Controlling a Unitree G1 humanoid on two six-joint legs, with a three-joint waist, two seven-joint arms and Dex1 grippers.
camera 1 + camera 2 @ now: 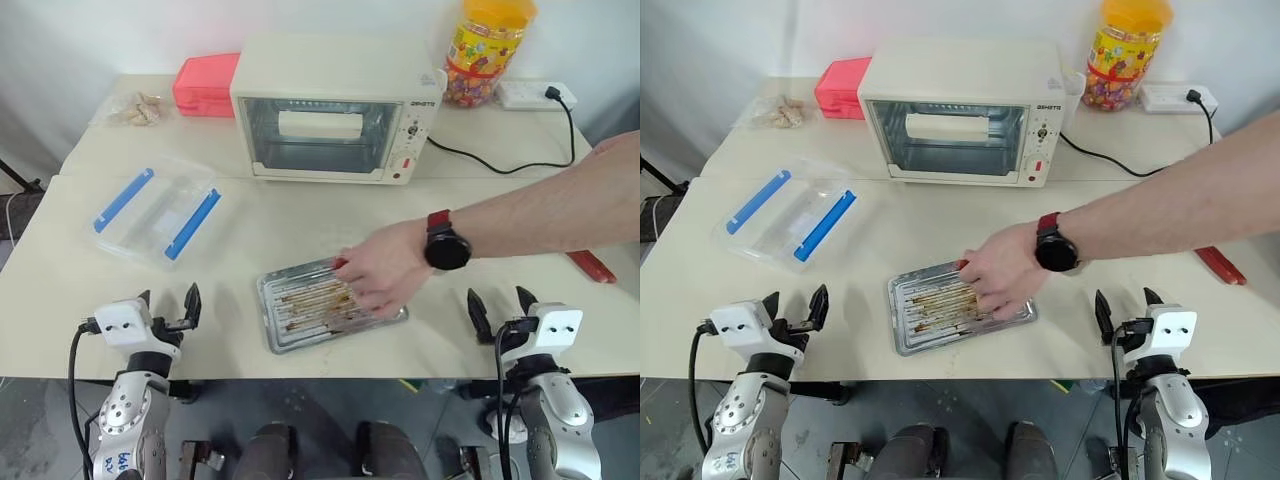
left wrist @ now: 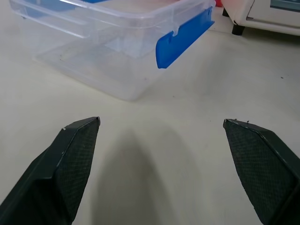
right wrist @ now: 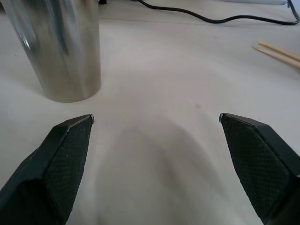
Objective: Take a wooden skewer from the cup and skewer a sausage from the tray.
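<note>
Right gripper [image 3: 157, 122] jaws wide apart, empty. Small shiny steel tumbler [image 3: 58, 47] upright near it at 11 o'clock; skewers inside probably hidden. Left gripper [image 1: 168, 305] spread too. Person's hand [image 1: 380, 275] on stained silver tray [image 1: 280, 325].

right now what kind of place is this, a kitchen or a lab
Probably a lab bench set up as a mock kitchen: a toaster oven plugged into a power strip, a greasy tray a person's hand reaches into, and a candy jar.
</note>
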